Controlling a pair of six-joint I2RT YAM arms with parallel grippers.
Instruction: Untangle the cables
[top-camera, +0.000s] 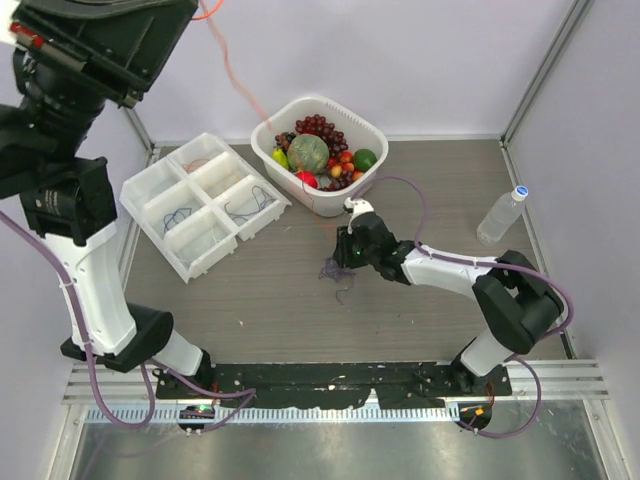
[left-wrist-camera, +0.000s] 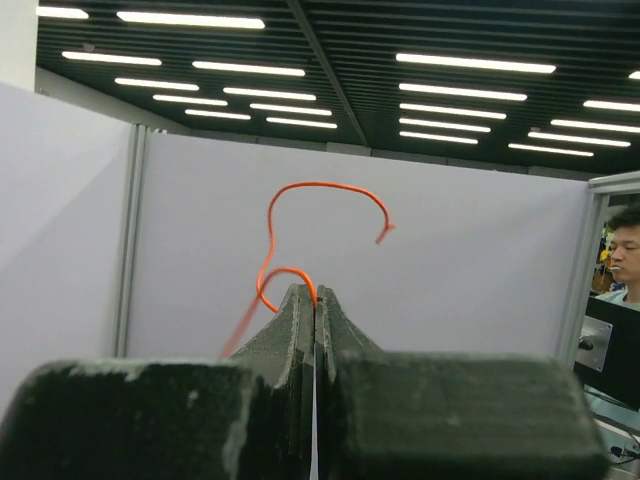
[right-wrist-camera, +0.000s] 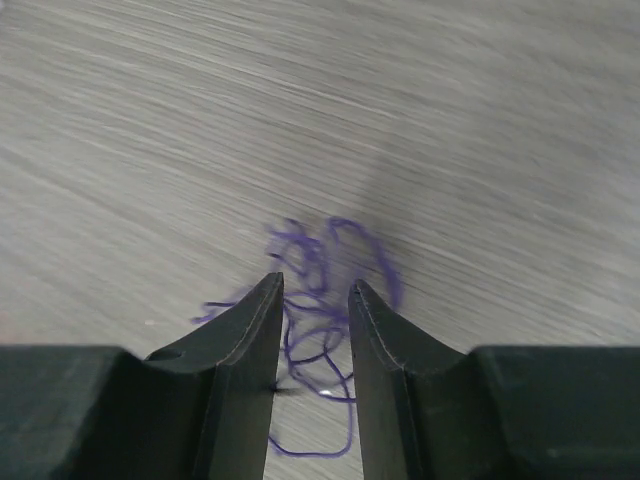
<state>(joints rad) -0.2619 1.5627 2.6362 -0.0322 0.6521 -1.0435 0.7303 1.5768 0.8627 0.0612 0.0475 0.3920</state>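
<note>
A thin orange cable (left-wrist-camera: 320, 187) is pinched at the tips of my left gripper (left-wrist-camera: 316, 292), which is shut on it and raised high. From there the cable loops up and also trails down toward the fruit basket; in the top view the orange cable (top-camera: 232, 70) slants down from the upper left. A purple cable tangle (top-camera: 337, 275) lies on the table's middle. My right gripper (top-camera: 340, 262) is low over it. In the right wrist view my right gripper (right-wrist-camera: 315, 285) has its jaws apart, straddling strands of the purple cable (right-wrist-camera: 330, 260).
A white compartment tray (top-camera: 200, 205) at the left holds thin cables in some cells. A white basket (top-camera: 375, 135) of fruit stands at the back centre. A clear water bottle (top-camera: 500, 215) stands at the right.
</note>
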